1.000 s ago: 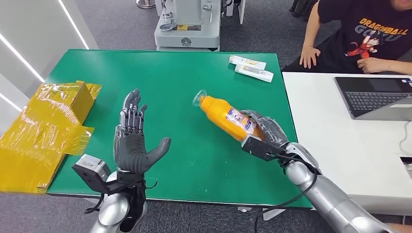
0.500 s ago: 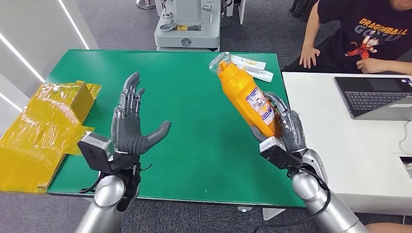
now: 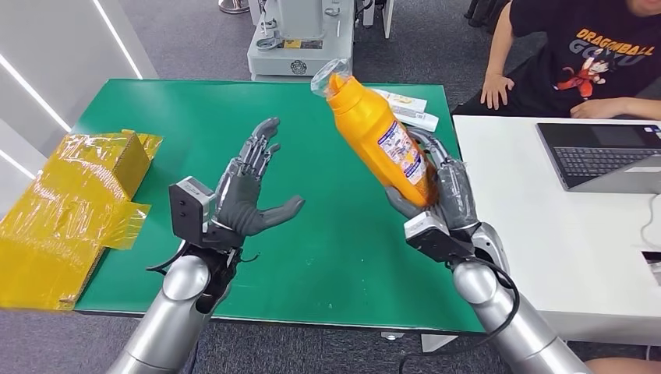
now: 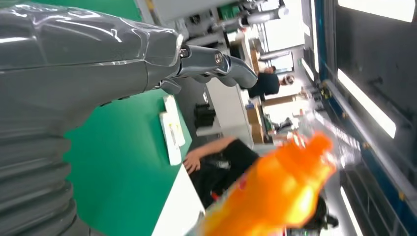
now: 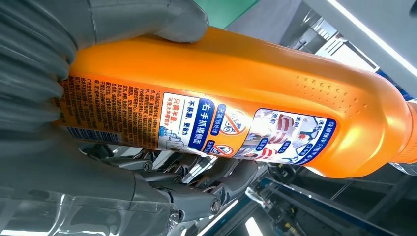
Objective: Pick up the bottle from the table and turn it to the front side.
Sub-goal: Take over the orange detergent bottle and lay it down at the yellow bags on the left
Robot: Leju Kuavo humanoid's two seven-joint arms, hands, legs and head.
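Green covered the table [image 3: 312, 257] in front of me, and a white desk [image 3: 546, 234] stood right beside it with a laptop [image 3: 600, 156] on top. I saw my right hand [image 3: 436, 195] wrapped around the lower part of the orange bottle [image 3: 378, 136] — it held the bottle up in the air, above the table's right side. The bottle leaned a little, with its clear-wrapped cap end pointing up and away from me. From the right wrist camera I could read a white and blue label [image 5: 211, 125] on the bottle's side, with the thumb pressed on the orange part. My left hand [image 3: 249, 195] held nothing; its fingers were spread wide, palm turned toward the bottle, well apart from it. Two white tubes [image 3: 401, 109] lay at the far edge of the table. Yellow wrapped boxes [image 3: 74, 210] sat at the left edge — shiny and crinkled. A person in a black shirt [image 3: 592, 54] sat behind the desk.
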